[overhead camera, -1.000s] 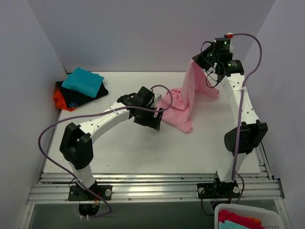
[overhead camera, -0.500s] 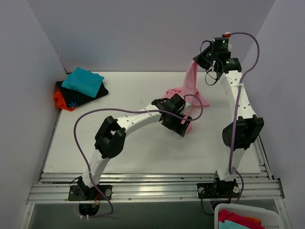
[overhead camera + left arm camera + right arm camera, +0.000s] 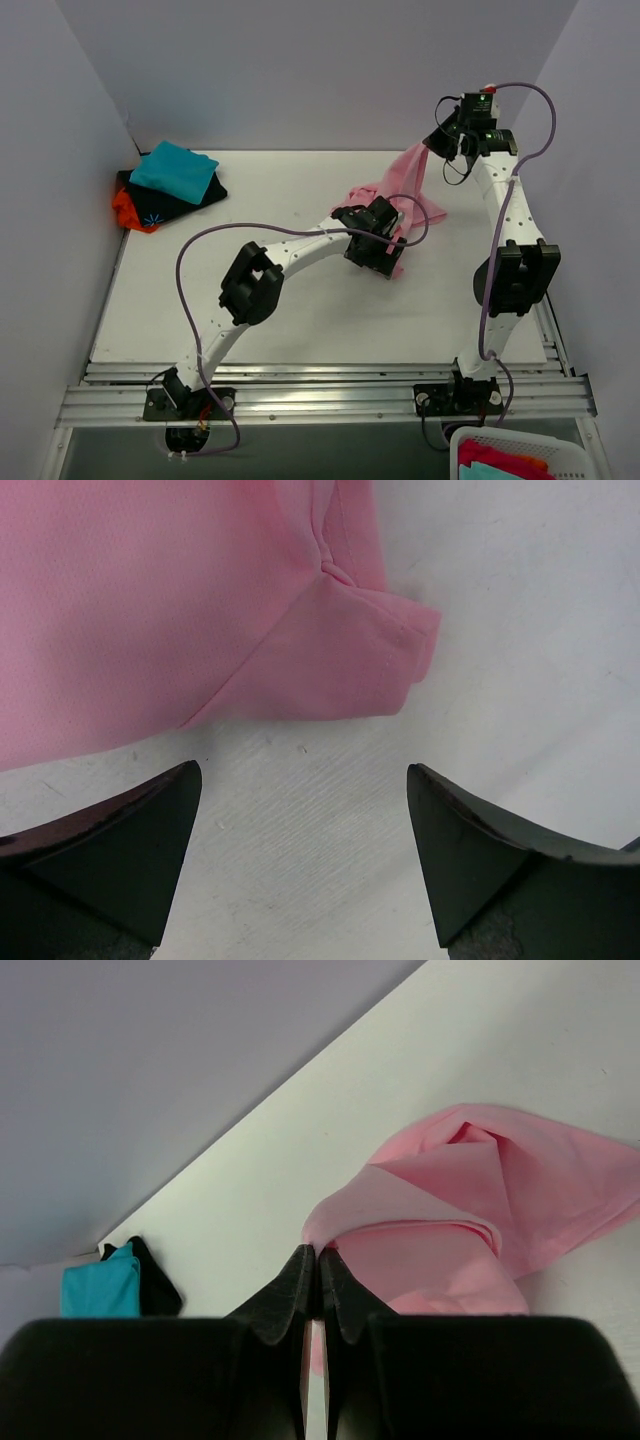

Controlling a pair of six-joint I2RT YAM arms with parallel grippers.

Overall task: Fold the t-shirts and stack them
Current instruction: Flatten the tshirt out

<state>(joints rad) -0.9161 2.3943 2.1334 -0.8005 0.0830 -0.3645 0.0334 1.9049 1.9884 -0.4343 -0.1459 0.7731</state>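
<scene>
Left wrist: left fingers (image 3: 120,840) spread wide, touching nothing, over bare bench (image 3: 330,810), just short of pink t-shirt (image 3: 150,610) sleeve corner.

Right wrist: right fingers (image 3: 290,1300) pressed together, pinching a fold of the pink t-shirt.

Top: four tees on bench. One pink, right of centre. Teal tee (image 3: 175,170) over black tee (image 3: 205,190) over orange-red tee (image 3: 122,205), far-left corner. A second ago the left fingers sat left of the shirt. The lifted pink strip now slants lower.
</scene>
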